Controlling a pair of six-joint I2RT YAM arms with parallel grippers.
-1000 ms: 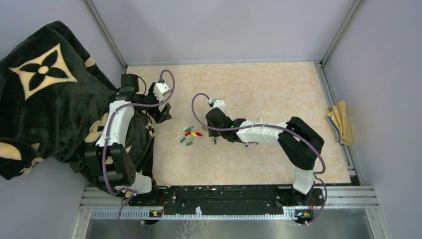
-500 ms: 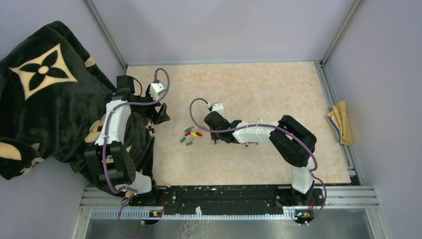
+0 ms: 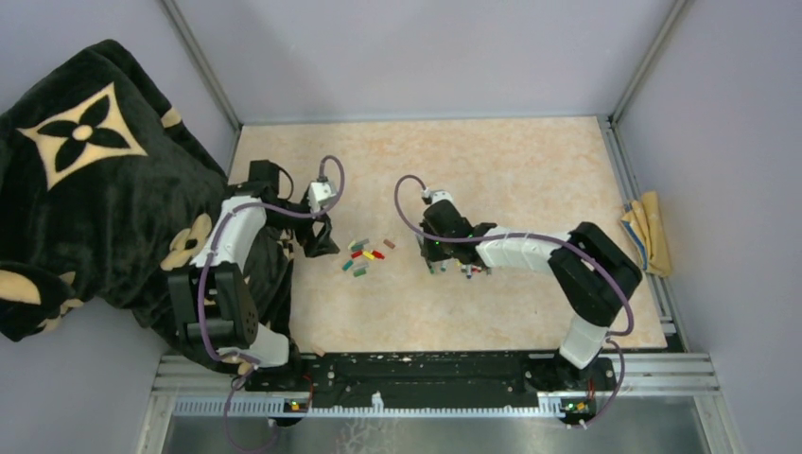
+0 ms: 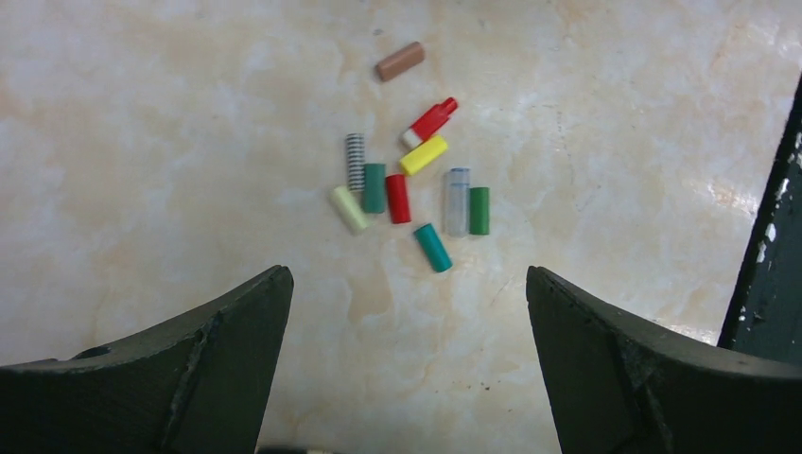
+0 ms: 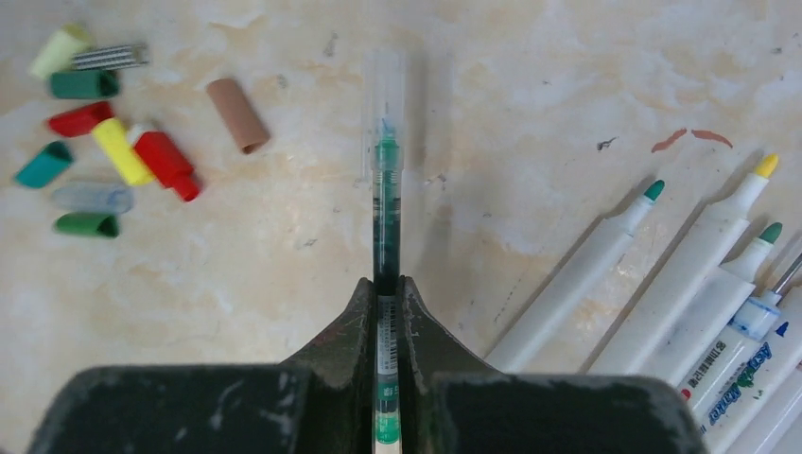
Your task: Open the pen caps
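Several loose pen caps point(image 4: 398, 197), yellow, red, green, teal, clear and striped, lie in a cluster on the table, with a brown cap point(image 4: 400, 61) set apart. My left gripper point(image 4: 407, 284) hangs open and empty just short of them; in the top view it point(image 3: 324, 241) is left of the cluster point(image 3: 364, 257). My right gripper point(image 5: 385, 284) is shut on a thin green pen point(image 5: 385, 189) whose clear cap point(image 5: 385, 95) is still on its tip. It holds the pen low over the table, right of the caps point(image 5: 104, 142).
Several uncapped white pens point(image 5: 662, 274) lie side by side to the right of my right gripper point(image 3: 433, 260); they also show in the top view point(image 3: 476, 270). A black patterned blanket point(image 3: 85, 189) covers the left side. A folded yellow cloth point(image 3: 648, 232) lies at the right edge.
My right gripper has moved right and slightly back, closing on the pen, uncovering the brown cap. My left gripper has swung right and nearer, toward the cap cluster.
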